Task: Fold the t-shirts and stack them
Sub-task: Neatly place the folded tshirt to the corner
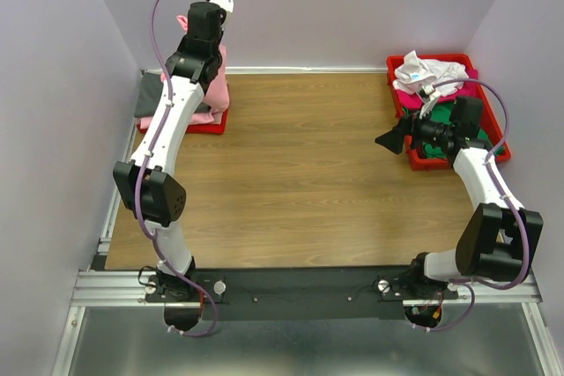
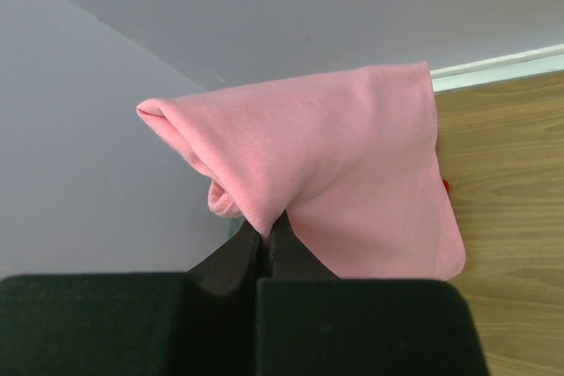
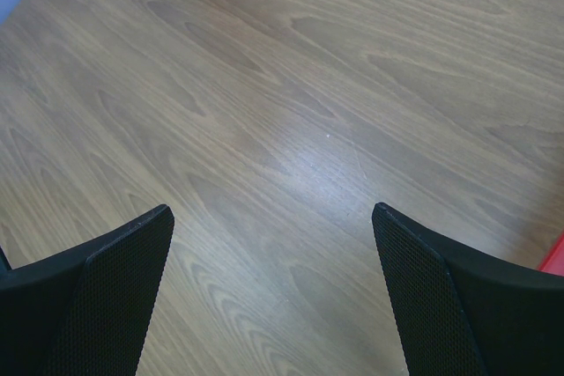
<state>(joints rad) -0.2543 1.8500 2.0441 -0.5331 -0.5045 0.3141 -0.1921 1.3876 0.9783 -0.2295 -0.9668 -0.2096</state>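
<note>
**Left end effector [image 2: 267, 233] pinching a plain light pink cloth t-shirt [image 2: 352, 156] above the surface's far left corner**

At the far left corner of the wood-grain surface [image 1: 300, 165] sits a shallow red plastic tray [image 1: 208, 127]. A dark grey cloth tee [image 1: 150, 99] lies at its left side, partly hidden behind the arm. At the far right corner of the surface, a second red plastic tray [image 1: 432, 57] holds a crumpled white tee [image 1: 427, 72] on top of a magenta one [image 1: 410, 99], with green cloth [image 1: 432, 155] showing under the right arm.

The left end effector's black fingers are pressed together on a bunched fold of the pink t-shirt, which hangs clear of the surface in front of the back wall and drapes down toward the left tray. The left arm stretches up and forward from its base at the surface's near edge.

The right end effector [image 3: 271, 211] is spread wide and holds nothing, with bare wood between its fingers. It hovers over the right side of the surface, pointing toward the middle, and the right arm is bent at the elbow.
</note>
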